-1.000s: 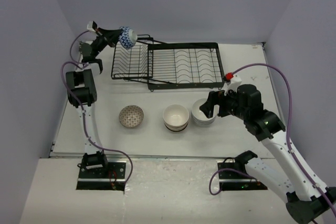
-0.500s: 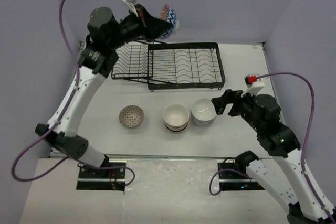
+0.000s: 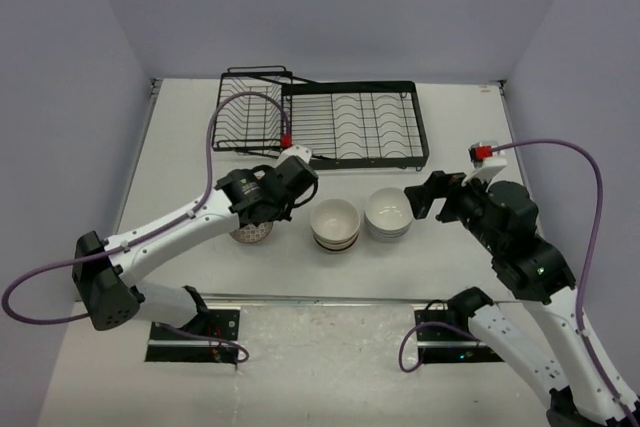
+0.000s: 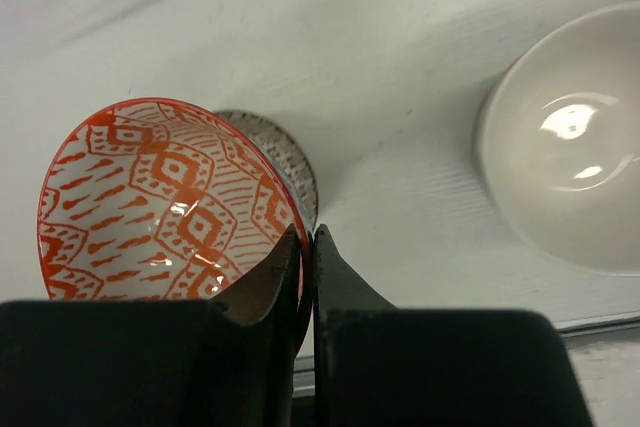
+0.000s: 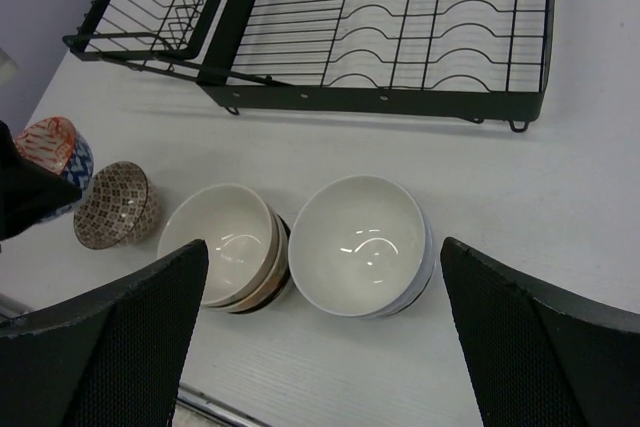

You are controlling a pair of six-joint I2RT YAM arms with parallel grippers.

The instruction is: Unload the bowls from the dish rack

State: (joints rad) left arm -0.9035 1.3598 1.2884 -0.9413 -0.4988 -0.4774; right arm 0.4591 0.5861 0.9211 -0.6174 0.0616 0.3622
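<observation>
Left gripper (image 4: pixel 305 239) pinches the patterned bowl (image 4: pixel 150 197) by its rim, near the brown bowl (image 5: pixel 110 205). Best lowered level and centred. Right gripper (image 3: pixel 420 199) gapes wide, empty.

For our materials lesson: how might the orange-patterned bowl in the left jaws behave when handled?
The orange-patterned bowl looks glazed, so probably slippery; pinched by its rim only, it may swing. Likely rigid ceramic, chipping if knocked against the speckled bowl nearby.
</observation>
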